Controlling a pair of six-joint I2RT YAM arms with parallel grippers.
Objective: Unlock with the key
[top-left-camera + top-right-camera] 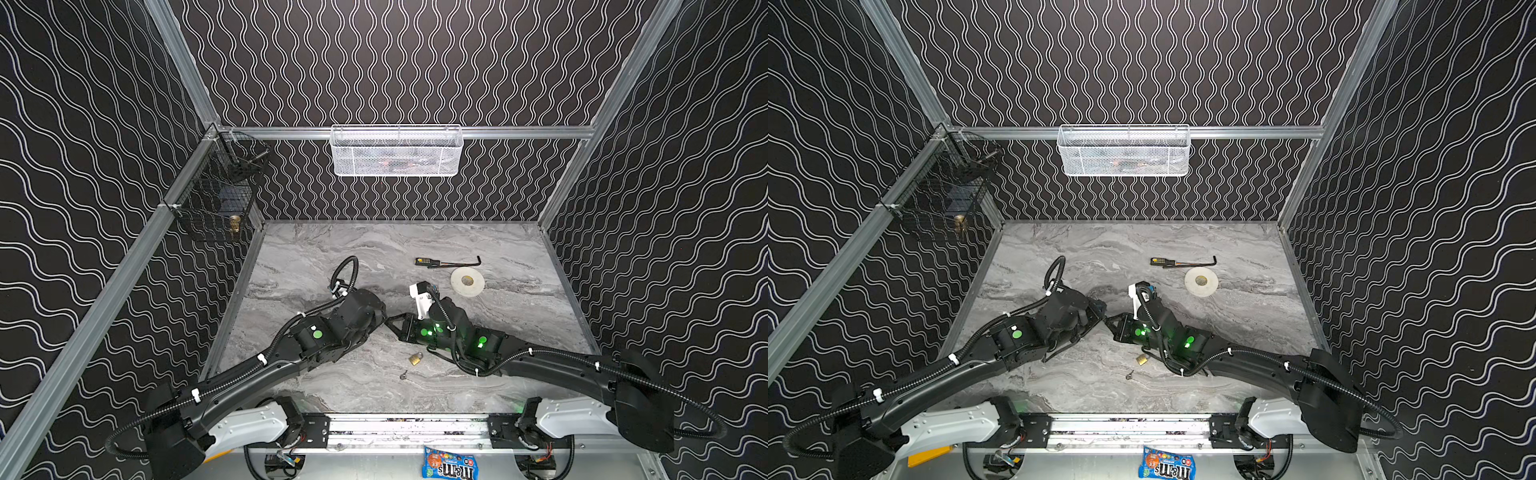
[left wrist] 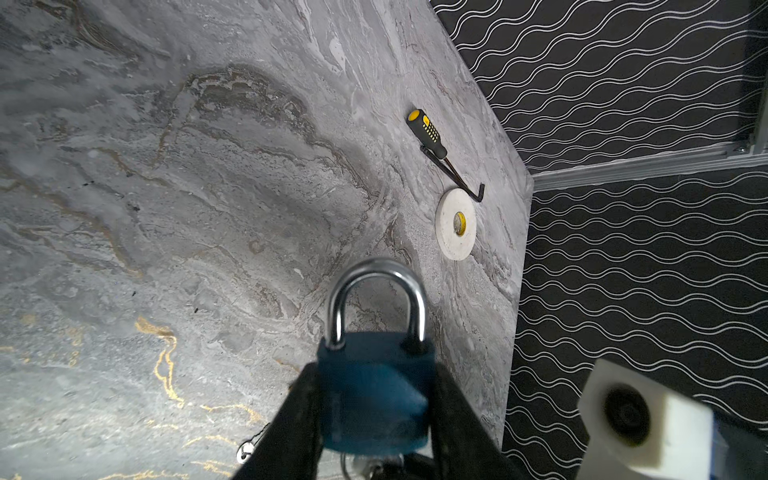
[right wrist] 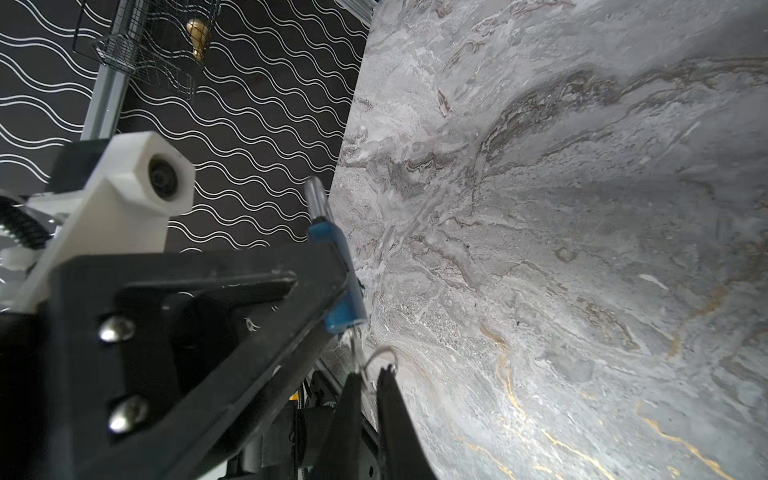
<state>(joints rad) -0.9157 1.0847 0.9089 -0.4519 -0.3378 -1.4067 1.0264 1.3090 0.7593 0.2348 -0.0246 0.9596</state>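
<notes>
Over the middle of the table [image 1: 332, 249], left gripper [image 2: 375, 372] squeezing a blue padlock [image 2: 374, 399] by its two sides, fingers only partly apart, with the silver loop [image 2: 376, 291] sticking out past the tips and both its legs down in the lock body. Right at the bottom of that lock, a thin silver key [image 3: 356, 347] poking in, with a little wire ring [image 3: 382, 350] on its end. Right gripper [image 3: 370, 374] pressed almost together, pinching the key's head between its black fingers [image 3: 349, 407]. Tip to tip with the left gripper in both top views. Lock mostly hidden in the right wrist view by one wide left finger, only its blue edges showing. On the table just beside the right arm, toward the front, a small brass padlock [image 1: 415, 358] and, near it, a small loose key [image 1: 403, 375], both lying free. Farther back and to the right, well apart from the grippers, a white tape roll [image 1: 467, 281], and just behind it a screwdriver [image 1: 428, 262] with a black and yellow handle beside a bent black rod [image 1: 463, 262]. High on the back wall, a white basket [image 1: 397, 151]; on the left rail, a black wire cage [image 1: 208, 199]. Past the front edge, a candy bag [image 1: 449, 467].
</notes>
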